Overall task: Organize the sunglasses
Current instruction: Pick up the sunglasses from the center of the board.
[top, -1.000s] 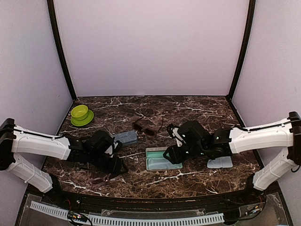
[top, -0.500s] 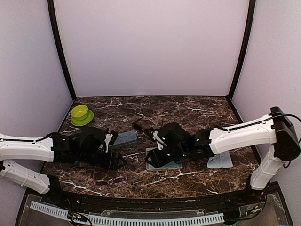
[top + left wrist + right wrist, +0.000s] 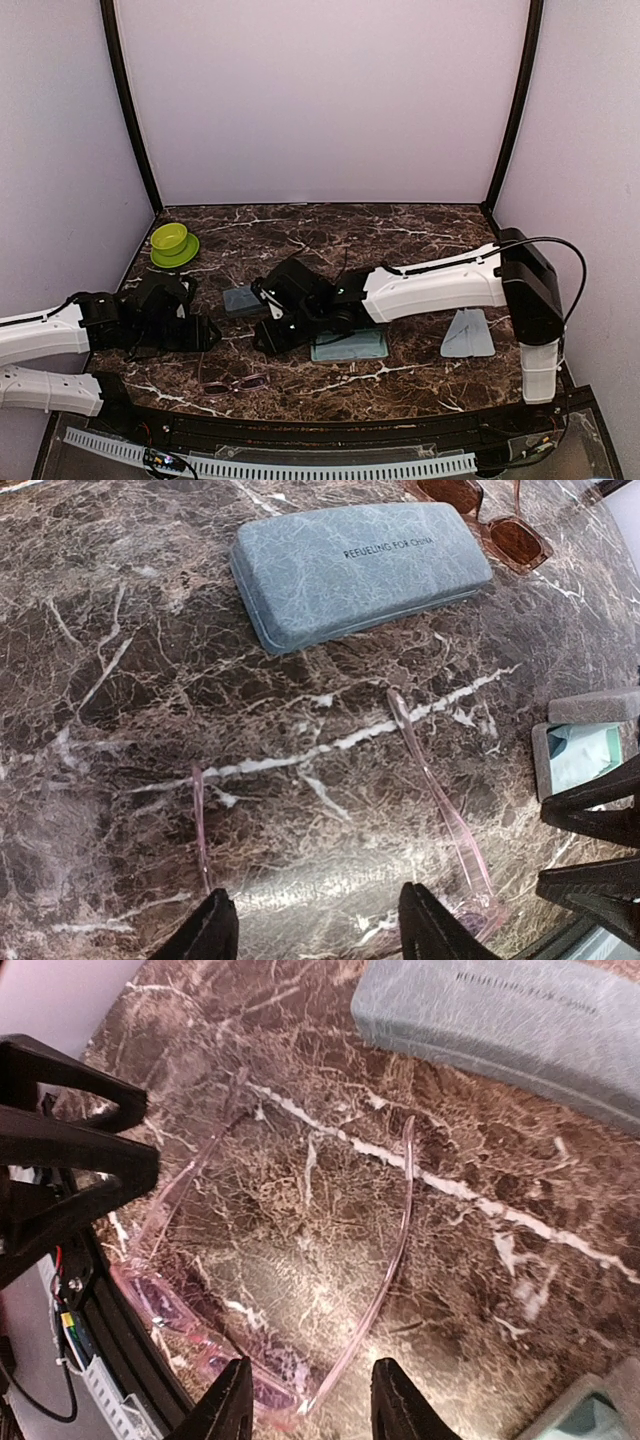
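The purple-tinted sunglasses [image 3: 232, 383] lie unfolded near the table's front edge, their pale pink temples [image 3: 440, 800] pointing toward the back. My left gripper [image 3: 318, 935] hovers open over them, a finger just inside each temple. From the opposite side my right gripper [image 3: 315, 1410] also hangs open, low over the purple lenses [image 3: 190, 1325], with one temple end [image 3: 392, 1250] between its fingers. The reddish-brown sunglasses [image 3: 490, 525] rest behind the blue-grey case [image 3: 360, 570]. In the top view both grippers, left [image 3: 210, 335] and right [image 3: 265, 335], face each other closely.
An open case holding a light-blue cloth [image 3: 348, 347] sits at centre under the right arm. Another pale cloth [image 3: 468, 335] lies at the right. A green bowl [image 3: 173, 243] stands at the back left. The front rail [image 3: 270, 465] runs close to the purple pair.
The right arm has swept left from over the open case to the purple sunglasses. The left arm has pulled back leftward, its gripper staying open.
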Robot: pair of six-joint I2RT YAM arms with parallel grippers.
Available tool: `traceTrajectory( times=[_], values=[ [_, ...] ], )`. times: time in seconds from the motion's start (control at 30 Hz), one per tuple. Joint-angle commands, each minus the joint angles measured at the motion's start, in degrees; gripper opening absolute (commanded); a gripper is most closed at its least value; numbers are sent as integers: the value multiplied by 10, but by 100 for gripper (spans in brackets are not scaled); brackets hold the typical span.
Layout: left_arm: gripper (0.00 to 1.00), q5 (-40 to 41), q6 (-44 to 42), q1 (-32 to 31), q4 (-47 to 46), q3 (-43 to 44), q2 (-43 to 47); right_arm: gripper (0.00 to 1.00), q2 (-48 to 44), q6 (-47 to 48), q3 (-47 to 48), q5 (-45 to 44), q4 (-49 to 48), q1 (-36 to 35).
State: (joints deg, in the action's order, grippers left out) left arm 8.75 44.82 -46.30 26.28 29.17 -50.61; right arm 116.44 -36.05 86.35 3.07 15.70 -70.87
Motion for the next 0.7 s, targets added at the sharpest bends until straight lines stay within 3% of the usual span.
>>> traceTrajectory(
  times=[0.0, 0.67],
  values=[
    [58, 25, -8, 10, 28, 0, 0, 41, 48, 1, 58, 19, 71, -8],
    [59, 4, -42, 18, -19, -10, -2, 34, 140, 9, 154, 15, 152, -10]
  ],
)
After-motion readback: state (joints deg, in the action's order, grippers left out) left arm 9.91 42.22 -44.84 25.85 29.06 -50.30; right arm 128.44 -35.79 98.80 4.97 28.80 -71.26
